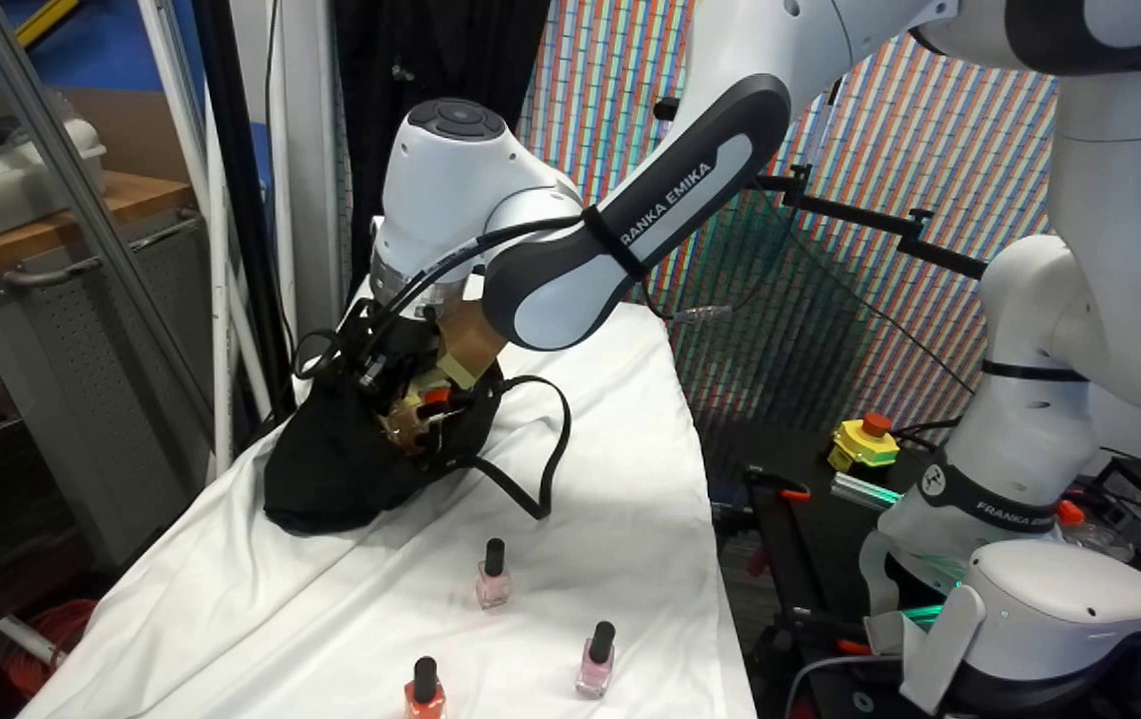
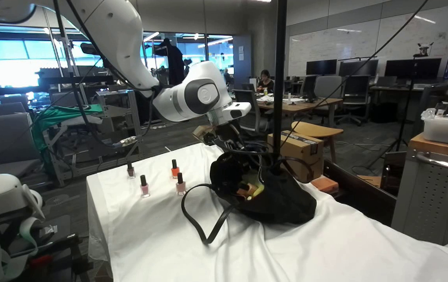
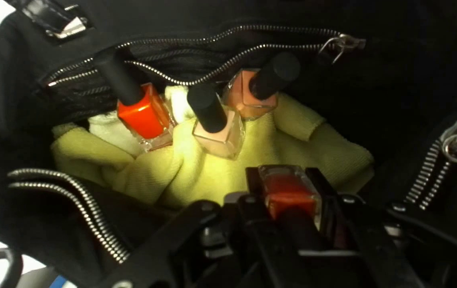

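Red bottle [image 3: 290, 192]: clear, square-cornered glass with red polish inside, dark near the thick base and brighter at the shoulder; base leads into the mouth of the black bag [image 1: 330, 479], black cap [image 3: 298, 224] points back into the gripper [image 3: 285, 180]. Whether it touches anything beneath, I cannot tell.
Gripper: closed on the bottle from both flanks, jaws parted only by its width.
Left zip [image 3: 102, 232]: toothed rim of the bag's mouth, left of the gripper in the wrist view.
Orange-red bottle [image 3: 144, 118]: tilted inside the bag, cap to the upper left, well apart from the held one.
Pale peach bottle [image 3: 220, 138]: tilted the same way, nearer the gripper, yellow cloth [image 3: 212, 180] showing between.
Coral bottle [image 3: 248, 96]: just beside the pale peach one, cap to the upper right, below the pocket zip [image 3: 240, 29].
Right zip [image 3: 426, 172]: well right of the gripper, dark lining between.
White pole [image 1: 219, 330]: in an exterior view, just left of the white tablecloth [image 1: 620, 539], near the bag.
Bag strap [image 1: 538, 507]: looped on the tablecloth, right of the bag.
Orange bottle [image 1: 426, 696]: upright, partly cut off by the lower border.
Pink bottle [image 1: 493, 584]: upright, near the strap, a gap to either neighbour.
Lilac bottle [image 1: 595, 669]: upright, nearest the tablecloth's right edge, a strip of cloth between.
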